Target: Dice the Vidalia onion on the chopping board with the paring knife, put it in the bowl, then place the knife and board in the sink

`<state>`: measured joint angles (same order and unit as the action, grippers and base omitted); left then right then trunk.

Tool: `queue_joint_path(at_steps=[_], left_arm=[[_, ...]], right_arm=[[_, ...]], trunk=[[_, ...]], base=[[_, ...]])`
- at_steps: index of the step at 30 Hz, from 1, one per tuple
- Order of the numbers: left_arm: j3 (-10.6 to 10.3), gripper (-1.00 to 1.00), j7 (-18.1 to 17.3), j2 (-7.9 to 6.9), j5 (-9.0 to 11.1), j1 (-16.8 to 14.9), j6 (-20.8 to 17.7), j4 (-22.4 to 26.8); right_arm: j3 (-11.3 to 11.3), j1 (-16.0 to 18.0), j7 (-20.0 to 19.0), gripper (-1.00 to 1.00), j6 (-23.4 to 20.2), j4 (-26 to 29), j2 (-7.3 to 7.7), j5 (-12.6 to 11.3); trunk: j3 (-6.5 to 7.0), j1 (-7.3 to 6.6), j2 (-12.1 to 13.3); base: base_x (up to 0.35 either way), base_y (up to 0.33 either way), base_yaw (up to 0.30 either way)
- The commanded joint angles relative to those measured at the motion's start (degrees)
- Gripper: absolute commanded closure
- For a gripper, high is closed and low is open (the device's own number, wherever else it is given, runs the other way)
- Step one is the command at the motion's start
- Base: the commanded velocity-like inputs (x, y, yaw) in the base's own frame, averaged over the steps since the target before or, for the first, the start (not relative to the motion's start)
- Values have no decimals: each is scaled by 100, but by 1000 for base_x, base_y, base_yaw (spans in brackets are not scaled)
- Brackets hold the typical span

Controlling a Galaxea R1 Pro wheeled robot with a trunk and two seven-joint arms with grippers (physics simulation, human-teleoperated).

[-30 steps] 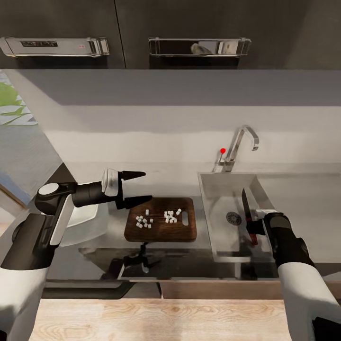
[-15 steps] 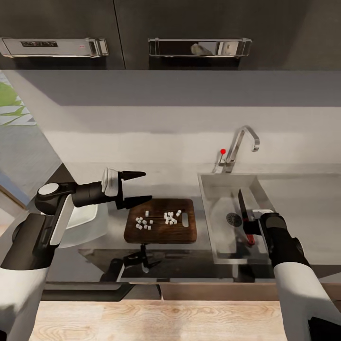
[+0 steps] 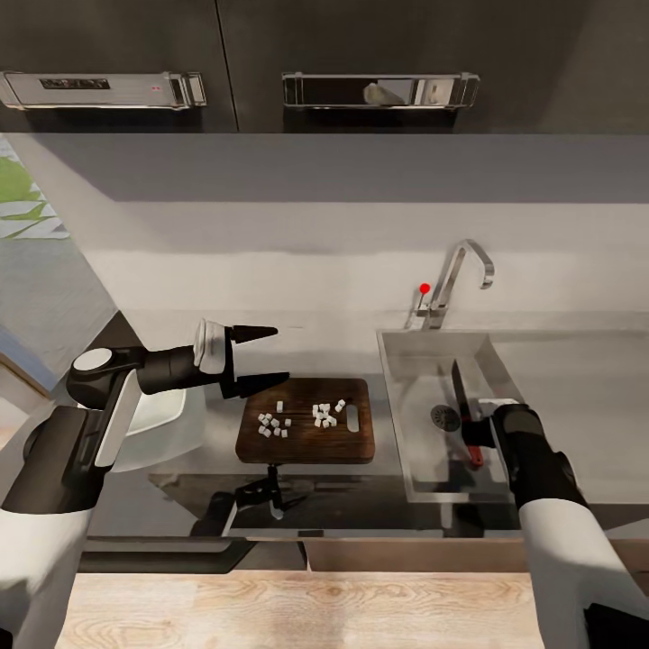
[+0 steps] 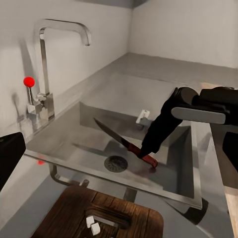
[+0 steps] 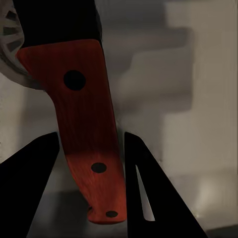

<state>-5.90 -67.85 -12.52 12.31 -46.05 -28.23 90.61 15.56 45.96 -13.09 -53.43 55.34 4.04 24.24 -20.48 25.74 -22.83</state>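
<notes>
Inside the sink (image 3: 424,356), paring knife (image 3: 461,397) pinched by right claw (image 3: 475,439); left claw (image 3: 261,361) spread.

A kitchen; glossy black upper cabinets (image 3: 117,54) with chrome bar handles (image 3: 379,89) hang above a pale backsplash (image 3: 297,243); a steel sink (image 3: 424,361) with chrome tap (image 3: 460,279) surrounds the right gripper (image 3: 475,439); pale grey countertop (image 3: 361,505) lies beneath the left gripper (image 3: 268,358).
</notes>
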Motion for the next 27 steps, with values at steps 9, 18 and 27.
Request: queue_joint_path(at_steps=[9, 18, 27], left_arm=[[-8, -100, 0, -5, 35, -5, -52, 1], [-16, -100, 0, -1, 35, -4, -51, 1], [-17, -100, 0, 3, 35, -6, -51, 1]], right_arm=[[-2, 1, -62, 100, -377, 22, -51, -86], [-9, 1, -62, 100, -421, 260, -52, -267], [-5, 1, -62, 100, -416, 275, -191, -279]], trunk=[[-11, 4, -8], [-11, 4, -8], [-24, 4, -8]], base=[[0, 0, 0], [0, 0, 0], [0, 0, 0]])
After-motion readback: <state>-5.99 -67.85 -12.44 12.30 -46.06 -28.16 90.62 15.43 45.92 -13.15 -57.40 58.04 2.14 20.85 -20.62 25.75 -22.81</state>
